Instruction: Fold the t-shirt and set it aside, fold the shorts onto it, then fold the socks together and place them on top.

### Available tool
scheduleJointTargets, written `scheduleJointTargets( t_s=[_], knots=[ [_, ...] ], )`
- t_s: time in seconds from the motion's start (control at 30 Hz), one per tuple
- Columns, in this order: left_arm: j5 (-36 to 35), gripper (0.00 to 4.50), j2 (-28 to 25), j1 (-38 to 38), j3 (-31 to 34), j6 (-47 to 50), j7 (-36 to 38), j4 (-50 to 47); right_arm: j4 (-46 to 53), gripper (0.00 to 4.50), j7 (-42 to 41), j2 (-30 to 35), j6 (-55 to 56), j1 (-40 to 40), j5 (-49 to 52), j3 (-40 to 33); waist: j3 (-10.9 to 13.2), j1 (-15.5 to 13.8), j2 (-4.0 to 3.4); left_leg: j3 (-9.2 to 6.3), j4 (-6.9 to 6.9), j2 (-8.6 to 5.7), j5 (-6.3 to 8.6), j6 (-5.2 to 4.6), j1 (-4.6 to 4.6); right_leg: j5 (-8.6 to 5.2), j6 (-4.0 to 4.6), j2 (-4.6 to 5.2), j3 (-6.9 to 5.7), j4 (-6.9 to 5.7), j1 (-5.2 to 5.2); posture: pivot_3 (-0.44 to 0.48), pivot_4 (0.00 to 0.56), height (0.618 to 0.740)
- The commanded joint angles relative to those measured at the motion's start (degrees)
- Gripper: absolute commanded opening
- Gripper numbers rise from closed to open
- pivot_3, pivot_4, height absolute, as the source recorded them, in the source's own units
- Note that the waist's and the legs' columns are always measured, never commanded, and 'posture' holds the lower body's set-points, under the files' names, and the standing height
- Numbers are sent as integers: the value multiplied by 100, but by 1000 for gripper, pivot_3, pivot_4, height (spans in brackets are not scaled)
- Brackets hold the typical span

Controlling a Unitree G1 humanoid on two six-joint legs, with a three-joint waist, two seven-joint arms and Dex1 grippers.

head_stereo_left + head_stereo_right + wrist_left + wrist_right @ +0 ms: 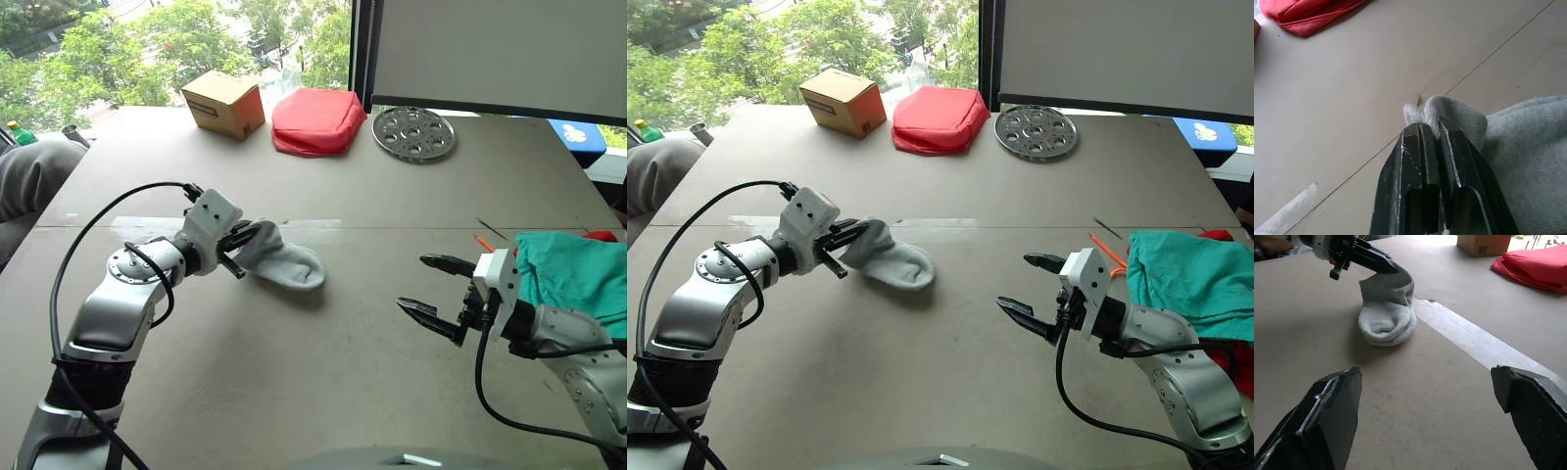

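My left gripper (250, 238) is shut on the cuff end of the light grey socks (292, 264), left of the table's middle. The cuff is lifted and the toe end rests on the table. In the left wrist view the black fingers (1420, 147) pinch the knit cloth (1528, 147). About a hand's width right of the socks, my right gripper (431, 286) hovers open and holds nothing. The teal shorts (573, 274) lie at the right edge with their orange cord (485, 243) showing. A bit of the red t-shirt (602, 235) peeks out beneath them.
At the back of the table stand a cardboard box (223, 103), a puffy red pouch (315, 119) and a round perforated metal disc (413, 132). A strip of tape (147, 225) runs along the table seam. Grey cloth (34, 176) bulges at the left edge.
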State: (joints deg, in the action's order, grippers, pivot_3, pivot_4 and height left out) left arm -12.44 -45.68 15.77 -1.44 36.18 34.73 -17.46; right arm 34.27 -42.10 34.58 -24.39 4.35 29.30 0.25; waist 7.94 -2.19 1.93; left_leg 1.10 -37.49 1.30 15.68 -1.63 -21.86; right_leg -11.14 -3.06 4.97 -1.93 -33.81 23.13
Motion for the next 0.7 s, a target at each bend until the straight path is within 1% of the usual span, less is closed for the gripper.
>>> scheduleJointTargets(
  t_s=[0.03,0.13,0.2,0.3,0.4,0.5,0.57,0.63,0.7],
  knots=[
    [609,18,-52,187,-515,118,-197,-527,173,4500,33,35,23,43,5,-82,-4,5,7,1,0,0,0,0,1,0,0,-2,2,0,0,0,150,739],
    [813,18,125,370,-767,278,-321,-726,268,4500,73,54,-22,138,24,-123,-2,-12,9,0,0,-1,0,0,0,0,0,-4,1,0,0,0,150,739],
    [824,18,228,431,-930,369,-248,-930,326,4500,107,70,-51,199,29,-153,-3,-6,13,0,0,-1,0,0,-1,-1,-1,-4,1,1,-1,0,150,739],
    [666,18,448,477,-1011,730,-159,-1197,379,4500,155,100,-82,261,42,-182,-4,-3,14,1,0,-1,0,0,1,-2,-4,-4,4,0,-1,0,150,739],
    [297,18,628,461,-966,1130,69,-1348,404,4500,210,104,-159,212,65,-155,-4,7,14,2,0,0,0,-1,2,-6,-10,-5,4,-1,0,0,150,739],
    [128,18,644,412,-970,1214,250,-1327,443,4500,202,133,-251,162,99,-130,-4,6,15,1,-1,-1,-1,-1,2,-10,-17,-8,5,-1,-1,0,150,739],
    [260,18,535,399,-1159,1045,346,-1270,423,4500,142,173,-257,190,103,-146,-5,3,16,1,-1,-1,-1,-1,2,-10,-17,-8,5,-1,-1,0,150,739],
    [249,18,594,405,-1125,1055,320,-1159,390,4500,83,210,-236,224,75,-149,-5,1,16,0,-1,-2,-1,-1,3,-10,-16,-8,5,-1,-2,0,150,739],
    [546,18,424,434,-1194,591,327,-980,363,4500,61,212,-225,211,74,-152,-5,3,16,-1,-1,-2,-1,-1,3,-10,-16,-8,5,-1,-2,0,150,739]
  ],
)
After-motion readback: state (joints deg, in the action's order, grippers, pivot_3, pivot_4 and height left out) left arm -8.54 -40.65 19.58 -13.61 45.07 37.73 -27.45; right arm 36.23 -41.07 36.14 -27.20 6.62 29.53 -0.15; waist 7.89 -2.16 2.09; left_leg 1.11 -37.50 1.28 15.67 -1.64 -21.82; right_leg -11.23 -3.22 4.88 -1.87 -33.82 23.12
